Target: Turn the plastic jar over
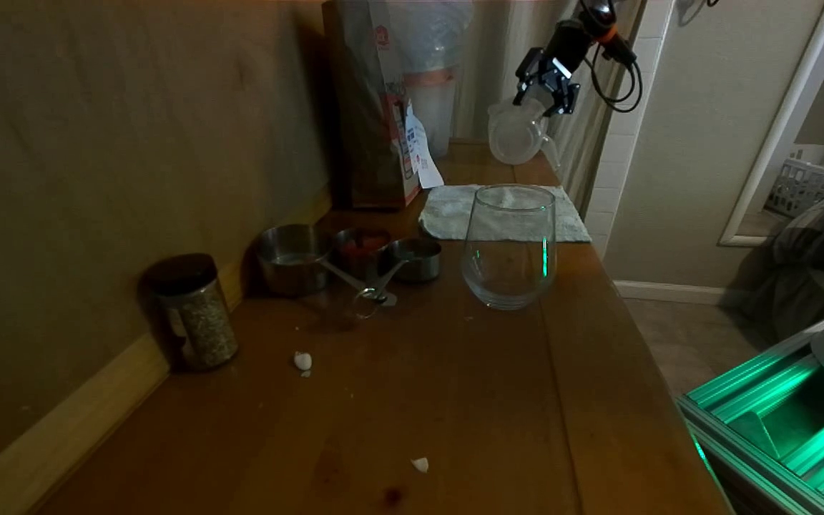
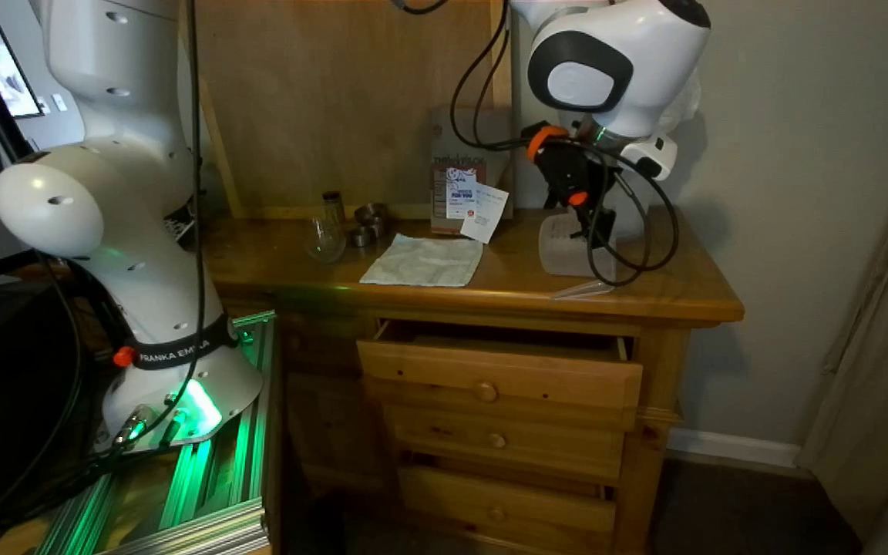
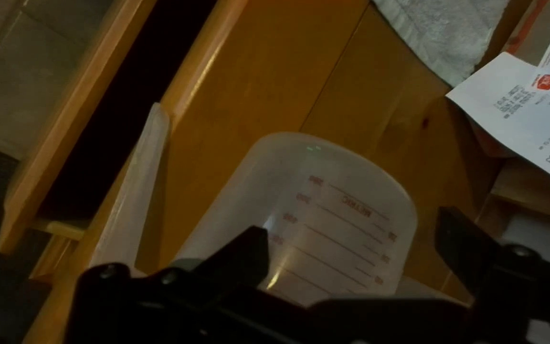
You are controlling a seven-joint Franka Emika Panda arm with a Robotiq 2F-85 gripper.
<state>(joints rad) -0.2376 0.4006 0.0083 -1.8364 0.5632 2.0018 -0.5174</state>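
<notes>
The plastic jar (image 1: 514, 141) is translucent and frosty, with a handle and red measuring marks. It appears to lie on its side on the desk, its base toward the glass vessel; it also shows in an exterior view (image 2: 561, 248). Its handle (image 3: 134, 191) sticks out over the desk's front edge. My gripper (image 1: 536, 109) is over the jar, angled down; it also shows in an exterior view (image 2: 597, 225). In the wrist view my gripper (image 3: 354, 239) has its fingers wide apart. One finger overlaps the jar's side; a gap shows between the other finger and the jar. The jar's mouth is hidden there.
A clear glass vessel (image 1: 508, 265) stands before a pale cloth (image 2: 425, 262). Metal measuring cups (image 1: 294, 261) and a dark-lidded spice jar (image 1: 201, 322) sit along the wall. A paper bag (image 2: 463, 146) with a slip (image 3: 518, 114) stands near the jar. The top drawer (image 2: 498, 370) is pulled open.
</notes>
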